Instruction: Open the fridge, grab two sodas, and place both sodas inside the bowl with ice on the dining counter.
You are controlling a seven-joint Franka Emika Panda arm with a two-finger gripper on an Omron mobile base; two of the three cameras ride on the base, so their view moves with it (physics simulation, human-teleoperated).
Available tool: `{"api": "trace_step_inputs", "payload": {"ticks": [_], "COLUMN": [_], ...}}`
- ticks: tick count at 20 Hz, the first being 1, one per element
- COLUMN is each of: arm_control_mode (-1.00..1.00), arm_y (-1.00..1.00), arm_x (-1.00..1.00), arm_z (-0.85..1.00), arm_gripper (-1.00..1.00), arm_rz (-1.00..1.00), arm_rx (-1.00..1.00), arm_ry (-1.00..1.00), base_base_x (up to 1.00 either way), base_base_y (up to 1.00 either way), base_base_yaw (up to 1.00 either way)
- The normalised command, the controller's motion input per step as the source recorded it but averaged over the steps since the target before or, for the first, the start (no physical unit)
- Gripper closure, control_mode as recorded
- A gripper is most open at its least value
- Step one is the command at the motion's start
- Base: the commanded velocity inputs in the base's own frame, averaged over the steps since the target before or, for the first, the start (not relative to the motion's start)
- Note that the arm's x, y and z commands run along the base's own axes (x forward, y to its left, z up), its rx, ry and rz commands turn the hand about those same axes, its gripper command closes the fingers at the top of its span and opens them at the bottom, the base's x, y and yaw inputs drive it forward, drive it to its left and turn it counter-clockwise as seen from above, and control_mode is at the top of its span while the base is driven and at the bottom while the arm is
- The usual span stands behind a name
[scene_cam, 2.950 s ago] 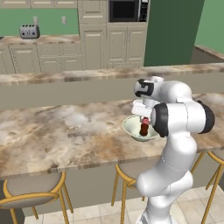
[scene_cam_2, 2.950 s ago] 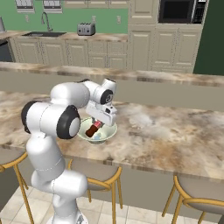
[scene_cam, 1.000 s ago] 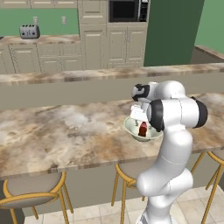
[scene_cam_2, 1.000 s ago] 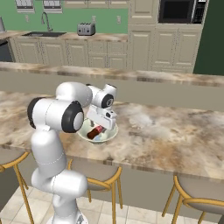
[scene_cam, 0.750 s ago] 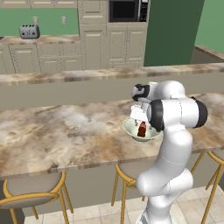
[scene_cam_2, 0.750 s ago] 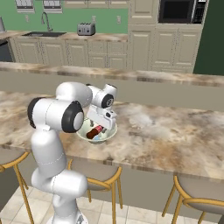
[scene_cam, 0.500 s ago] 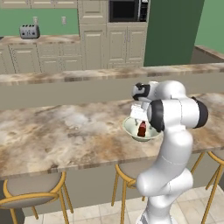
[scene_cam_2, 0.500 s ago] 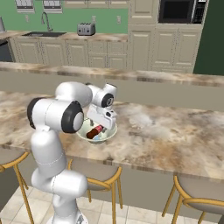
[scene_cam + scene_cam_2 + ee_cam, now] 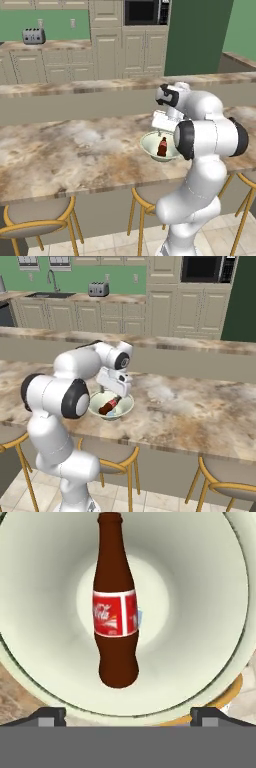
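Long beige-brown marbled stone dining counter [image 9: 75, 150] [image 9: 200, 406] across both base views, round-seated wooden-legged stools [image 9: 35, 220] [image 9: 225, 478] tucked under near edge. Beyond it, rear counter with cream cabinets [image 9: 107, 55] [image 9: 165, 306], black microwave [image 9: 142, 11] [image 9: 206, 268] set in upper cabinets, silver toaster [image 9: 33, 35] [image 9: 98, 289] against green wall.

Round pale greenish-white bowl [image 9: 150, 146] [image 9: 125, 403] [image 9: 45, 572] on dining counter near its front edge, directly under white robot hand. Inside bowl: dark brown glass cola bottle with red label [image 9: 162, 146] [image 9: 109, 406] [image 9: 115, 607], lying tilted against bowl wall, base low, neck pointing up toward rim in hand view. Small pale blue ice piece [image 9: 139, 616] peeking from behind bottle at label height.

Two-finger gripper [image 9: 128, 714] just above bowl, dark fingertips [image 9: 47, 716] spread wide at either side of bowl's near rim, released, touching nothing; bottle free, apart from both tips. Red can not made out.
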Motion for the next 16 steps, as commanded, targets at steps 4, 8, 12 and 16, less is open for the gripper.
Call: {"api": "trace_step_inputs", "payload": {"ticks": [4, 8, 12, 16], "arm_control_mode": [-1.0, -1.0, -1.0, -1.0], "arm_y": [0.24, 0.52, 0.64, 0.53], "arm_x": [-0.28, -0.24, -0.27, -0.48], "arm_z": [0.66, 0.53, 0.43, 0.24], "arm_gripper": [-1.0, -1.0, -1.0, -1.0], "arm_rz": [0.0, 0.0, 0.0, 0.02], "arm_rx": [0.0, -0.03, -0.06, -0.09], "arm_ry": [0.0, 0.0, 0.0, -0.02], "base_base_x": [0.0, 0.0, 0.0, 0.0], "base_base_y": [0.0, 0.0, 0.0, 0.0], "base_base_yaw": [0.0, 0.0, 0.0, 0.0]}}
